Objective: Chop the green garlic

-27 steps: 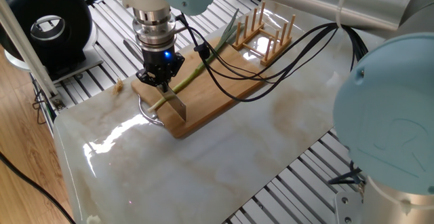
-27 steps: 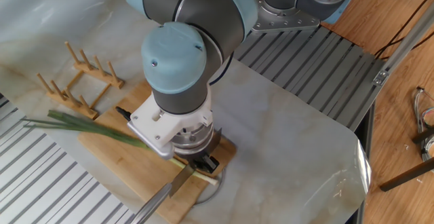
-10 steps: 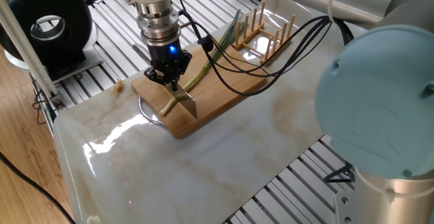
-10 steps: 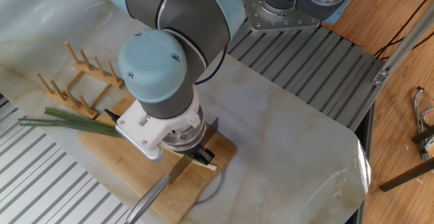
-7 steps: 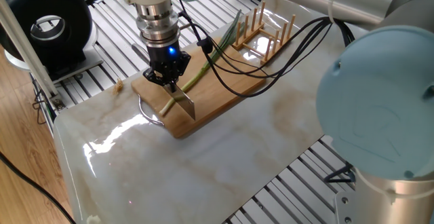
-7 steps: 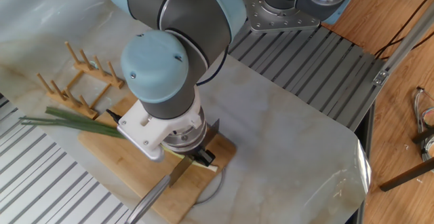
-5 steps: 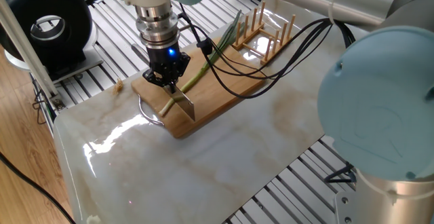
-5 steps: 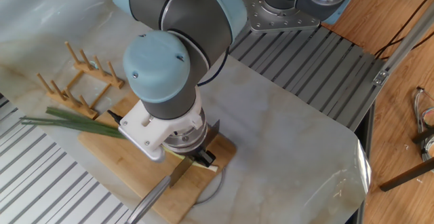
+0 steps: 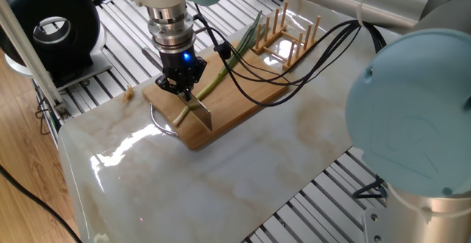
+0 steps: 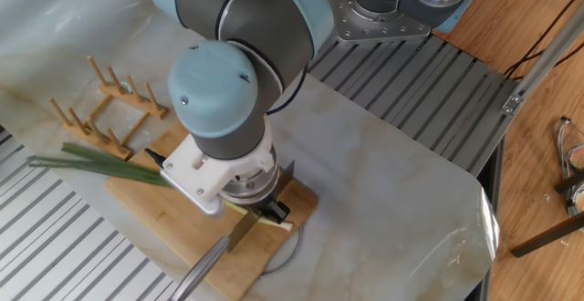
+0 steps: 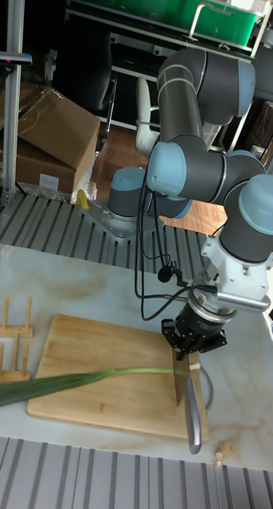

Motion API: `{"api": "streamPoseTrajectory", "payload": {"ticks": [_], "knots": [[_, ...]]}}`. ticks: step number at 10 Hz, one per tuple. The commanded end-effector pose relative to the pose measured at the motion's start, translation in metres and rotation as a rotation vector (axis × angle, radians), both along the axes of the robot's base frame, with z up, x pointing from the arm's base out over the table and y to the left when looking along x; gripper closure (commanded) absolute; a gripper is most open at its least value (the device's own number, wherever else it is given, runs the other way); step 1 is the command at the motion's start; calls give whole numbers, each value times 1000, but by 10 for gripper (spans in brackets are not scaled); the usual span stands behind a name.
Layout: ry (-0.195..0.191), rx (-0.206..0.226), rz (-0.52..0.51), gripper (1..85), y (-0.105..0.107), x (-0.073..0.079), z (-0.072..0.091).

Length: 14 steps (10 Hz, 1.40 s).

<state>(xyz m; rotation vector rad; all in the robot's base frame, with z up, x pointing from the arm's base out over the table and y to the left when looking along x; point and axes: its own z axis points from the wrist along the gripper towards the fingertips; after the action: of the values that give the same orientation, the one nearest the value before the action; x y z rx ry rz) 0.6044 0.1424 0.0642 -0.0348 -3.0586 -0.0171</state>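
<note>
Tall fixed view: marble table (image 11: pixel 88 298), cardboard boxes (image 11: pixel 52 131) behind.

Green garlic (image 11: pixel 88 378) pale-to-dark green; cutting board (image 11: pixel 96 350) light wood (marbled white table (image 9: pixel 243 169)).

Two raised fixed views, angled down from opposite sides of the table (image 9: pixel 221 177). Tall view lower, near, facing the arm's base. All three sharing the cutting board (image 9: pixel 243 103) (image 10: pixel 173 237) (image 11: pixel 96 374).
</note>
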Motion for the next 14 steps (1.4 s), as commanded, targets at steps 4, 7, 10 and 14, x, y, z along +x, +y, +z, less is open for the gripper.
{"api": "streamPoseTrajectory", "payload": {"ticks": [4, 7, 10, 14], "knots": [[-8, 29, 28, 843, 7, 3, -4], [-12, 18, 40, 843, 1, 6, -14], [26, 25, 75, 843, -11, 1, 7], [23, 9, 51, 843, -19, 3, 3]]}}
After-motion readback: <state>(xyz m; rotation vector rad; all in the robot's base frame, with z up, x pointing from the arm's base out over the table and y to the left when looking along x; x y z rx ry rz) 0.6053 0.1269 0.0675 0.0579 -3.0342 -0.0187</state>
